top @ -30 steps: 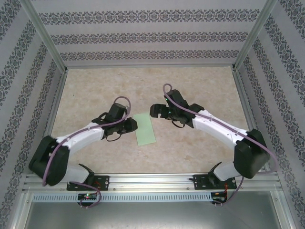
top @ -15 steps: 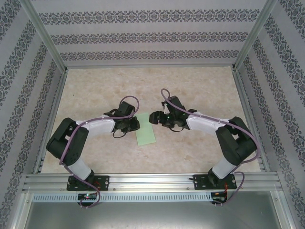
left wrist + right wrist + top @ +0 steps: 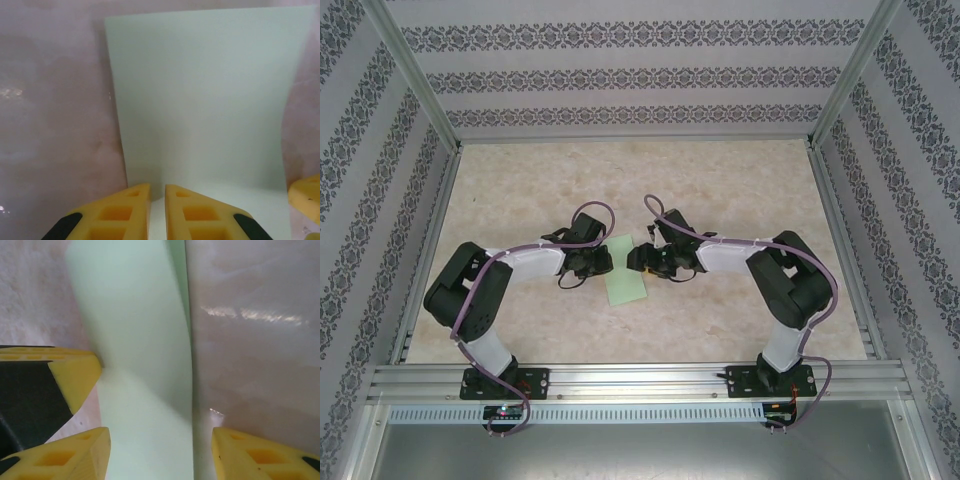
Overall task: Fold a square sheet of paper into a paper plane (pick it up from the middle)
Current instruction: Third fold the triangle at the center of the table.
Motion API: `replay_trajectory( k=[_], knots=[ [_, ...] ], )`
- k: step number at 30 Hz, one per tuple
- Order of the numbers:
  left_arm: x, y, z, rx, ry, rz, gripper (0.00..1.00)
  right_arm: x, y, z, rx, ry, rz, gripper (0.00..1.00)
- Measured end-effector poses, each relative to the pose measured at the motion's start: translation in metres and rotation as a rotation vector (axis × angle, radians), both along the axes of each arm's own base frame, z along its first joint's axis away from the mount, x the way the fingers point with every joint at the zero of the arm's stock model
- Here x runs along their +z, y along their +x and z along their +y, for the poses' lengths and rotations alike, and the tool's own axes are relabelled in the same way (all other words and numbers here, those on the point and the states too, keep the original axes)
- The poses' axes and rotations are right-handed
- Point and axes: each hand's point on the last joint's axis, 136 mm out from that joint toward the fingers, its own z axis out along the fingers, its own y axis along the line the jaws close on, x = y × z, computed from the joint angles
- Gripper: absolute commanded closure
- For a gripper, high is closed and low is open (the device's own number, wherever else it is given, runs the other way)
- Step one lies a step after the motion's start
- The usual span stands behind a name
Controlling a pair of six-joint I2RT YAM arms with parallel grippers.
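1. Overhead, the pale green sheet (image 3: pixel 628 288) lies flat near the middle of the surface (image 3: pixel 720 190), looking narrower than square, so probably folded once. The left hand (image 3: pixel 608 263) sits at its 9 o'clock edge and the right hand (image 3: pixel 632 262) at its 3 o'clock edge, both low.
2. Judged from that, the sheet is very light, thin and floppy. It would slide easily on the smooth marbled surface and keep any crease pressed into it. A gentle pinch at the middle of an edge suits it best.
3. From the left wrist, the sheet stretches toward 12 o'clock. The left hand's fingers (image 3: pixel 125 210) at 6 o'clock are drawn almost together over its near edge. Whether they pinch the paper I cannot tell.
4. From the right wrist, the sheet runs from 6 to 12 o'clock, its 3 o'clock edge slightly raised. The right hand's fingers stand wide apart on either side of it, gripping nothing.
5. Around the surface stand patterned walls (image 3: pixel 640 70), with a metal rail (image 3: pixel 640 378) at 6 o'clock. There is bare room toward 12 o'clock.
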Motion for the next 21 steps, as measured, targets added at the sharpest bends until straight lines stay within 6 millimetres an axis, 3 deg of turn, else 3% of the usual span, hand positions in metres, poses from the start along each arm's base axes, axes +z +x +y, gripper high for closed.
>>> replay_trajectory(
  k=[2, 14, 21],
  knots=[
    [0.001, 0.002, -0.001, -0.004, -0.005, -0.011, 0.83, -0.002, 0.000, 0.001, 0.000, 0.004, 0.008, 0.49],
    [0.000, 0.005, -0.007, -0.077, -0.009, -0.045, 0.83, 0.006, 0.003, 0.015, 0.015, 0.090, 0.008, 0.51],
    [0.000, 0.005, -0.012, -0.128, -0.017, -0.059, 0.83, -0.001, 0.002, 0.007, -0.012, 0.090, 0.025, 0.52]
  ],
)
